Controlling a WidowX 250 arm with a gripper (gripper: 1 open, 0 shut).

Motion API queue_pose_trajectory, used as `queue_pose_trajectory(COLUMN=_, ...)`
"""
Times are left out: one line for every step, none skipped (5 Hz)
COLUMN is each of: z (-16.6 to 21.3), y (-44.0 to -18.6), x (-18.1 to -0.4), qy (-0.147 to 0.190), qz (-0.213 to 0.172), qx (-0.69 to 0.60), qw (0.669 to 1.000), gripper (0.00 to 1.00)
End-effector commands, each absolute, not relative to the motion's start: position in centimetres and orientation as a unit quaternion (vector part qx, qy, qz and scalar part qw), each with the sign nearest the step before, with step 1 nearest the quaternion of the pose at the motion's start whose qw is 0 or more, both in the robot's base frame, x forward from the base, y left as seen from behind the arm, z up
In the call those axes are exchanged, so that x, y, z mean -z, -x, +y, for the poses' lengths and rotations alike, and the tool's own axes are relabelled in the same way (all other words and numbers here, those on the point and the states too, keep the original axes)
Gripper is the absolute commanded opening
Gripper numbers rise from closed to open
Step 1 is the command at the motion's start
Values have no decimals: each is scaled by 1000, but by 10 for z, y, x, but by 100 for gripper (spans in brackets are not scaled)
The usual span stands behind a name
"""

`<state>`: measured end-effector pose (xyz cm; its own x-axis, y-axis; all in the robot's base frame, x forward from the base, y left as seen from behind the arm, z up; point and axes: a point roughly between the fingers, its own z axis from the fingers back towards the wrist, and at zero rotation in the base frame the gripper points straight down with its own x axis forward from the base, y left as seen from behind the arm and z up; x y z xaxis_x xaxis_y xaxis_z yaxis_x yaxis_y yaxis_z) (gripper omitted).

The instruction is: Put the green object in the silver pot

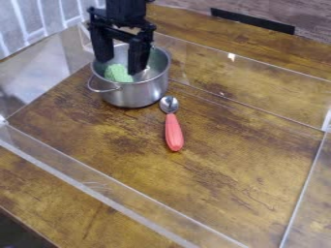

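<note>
Camera view: the green object (119, 73), a small light green lump, is inside the silver pot (131, 91), low within its walls and toward the side of the pot nearer the worktop's left edge. The gripper (119, 66) reaches down over the pot's mouth, dark and blurred, with one finger on each side of the lump as the camera sees it. The fingers stand wide, with a gap between them in which the green shows; whether either one touches the lump, I cannot tell. The pot is upright, round and shiny, and one small side handle shows low on its near left side. It sits on the wooden worktop (227, 155), toward the far left corner. Just beside the pot, on the side toward the worktop's right edge, lies the metal-bowled spoon with a red handle (173, 130). Its bowl is near the pot's wall and its handle points toward the near edge. Beyond that, a pale line runs along the right part of the worktop, and the wood continues to the far edge.
</note>
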<state>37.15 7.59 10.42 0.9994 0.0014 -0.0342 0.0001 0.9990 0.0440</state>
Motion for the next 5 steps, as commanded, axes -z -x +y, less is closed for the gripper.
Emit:
queue_pose_trajectory(z=86, y=-381, x=-122, qy=-28, qz=-22, qx=6, qw=999, gripper=100)
queue_pose_trajectory(z=91, y=-382, x=-122, qy=-26, qz=-25, qx=17, qw=999, gripper=100)
queue_pose_trajectory(z=95, y=-385, x=-120, qy=-23, qz=-25, qx=29, qw=999, gripper=100)
queue_pose_trajectory(z=91, y=-388, x=-131, qy=-21, qz=-25, qx=31, qw=999, gripper=100)
queue_pose_trajectory(z=87, y=-391, x=-142, qy=-19, qz=-25, qx=32, qw=999, gripper=100)
